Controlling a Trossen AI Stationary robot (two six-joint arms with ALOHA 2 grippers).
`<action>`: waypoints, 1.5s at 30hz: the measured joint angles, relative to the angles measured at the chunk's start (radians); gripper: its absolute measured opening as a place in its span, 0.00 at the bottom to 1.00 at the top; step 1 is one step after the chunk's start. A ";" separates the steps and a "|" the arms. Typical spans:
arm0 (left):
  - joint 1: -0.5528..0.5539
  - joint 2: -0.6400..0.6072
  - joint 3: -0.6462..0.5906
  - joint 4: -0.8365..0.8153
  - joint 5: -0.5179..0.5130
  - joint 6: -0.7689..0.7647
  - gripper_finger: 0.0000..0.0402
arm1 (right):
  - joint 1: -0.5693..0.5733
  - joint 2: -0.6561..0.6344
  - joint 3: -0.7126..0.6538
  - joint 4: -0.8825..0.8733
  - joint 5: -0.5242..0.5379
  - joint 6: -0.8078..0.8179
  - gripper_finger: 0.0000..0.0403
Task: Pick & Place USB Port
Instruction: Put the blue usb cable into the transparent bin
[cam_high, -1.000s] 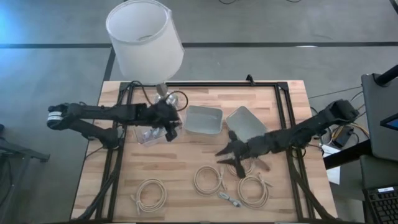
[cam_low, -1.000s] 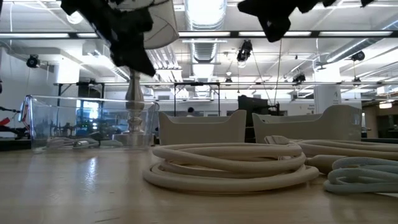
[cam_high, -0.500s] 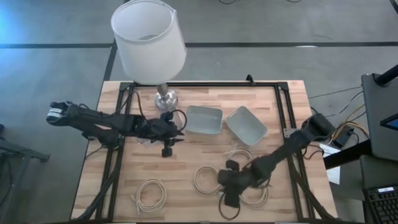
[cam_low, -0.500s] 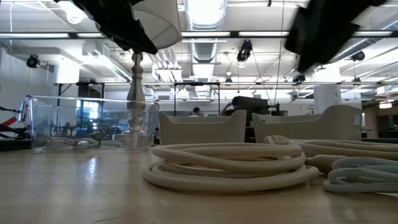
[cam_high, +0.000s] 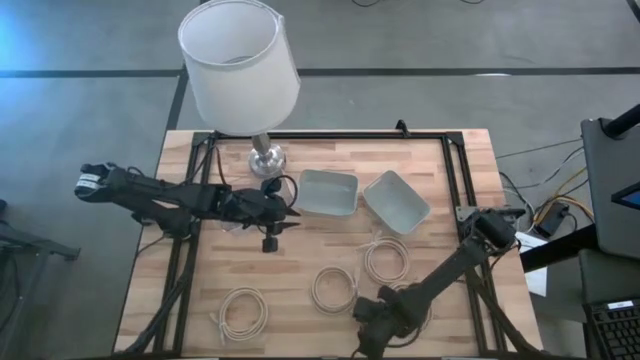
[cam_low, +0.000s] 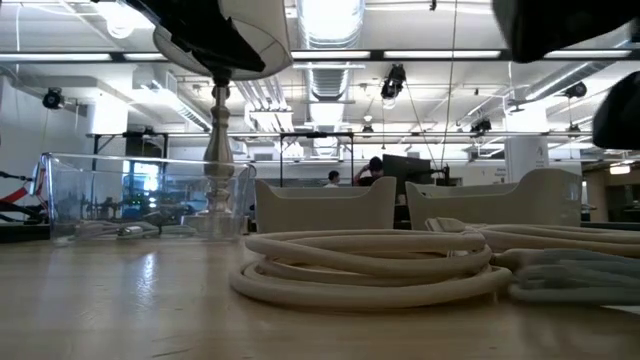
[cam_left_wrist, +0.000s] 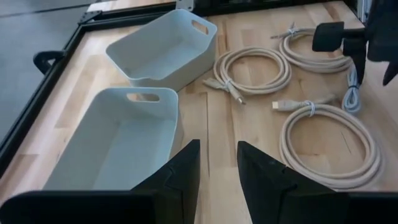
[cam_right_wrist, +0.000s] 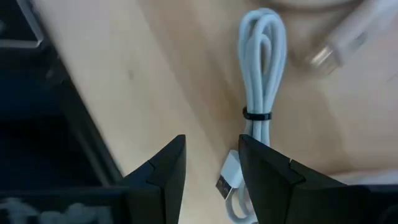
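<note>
USB cable (cam_right_wrist: 260, 118) on surface, not picked | right gripper (cam_right_wrist: 211, 186) jaws apart just above it | left gripper (cam_left_wrist: 217, 180) released, waiting | bins (cam_left_wrist: 163, 46) empty

Front half of the worktop (cam_high: 300, 270) is pretty crowded: beige cable coils (cam_high: 333, 287) sit close together, with only narrow wood lanes between them. Further back the two grey bins (cam_high: 328, 192) stand side by side, and the lamp (cam_high: 240, 65) looms over the rear left. Widest open wood is the strip between bins and coils.
</note>
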 joint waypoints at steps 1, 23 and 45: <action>0.000 0.000 0.000 0.001 0.000 0.001 0.27 | -0.001 0.002 0.007 -0.009 0.001 -0.002 0.36; 0.000 0.000 0.000 0.002 0.002 0.013 0.27 | -0.035 -0.015 -0.010 -0.111 0.027 -0.060 0.33; 0.000 0.000 0.000 -0.019 0.002 -0.003 0.27 | -0.037 -0.017 -0.015 -0.066 0.009 -0.135 0.31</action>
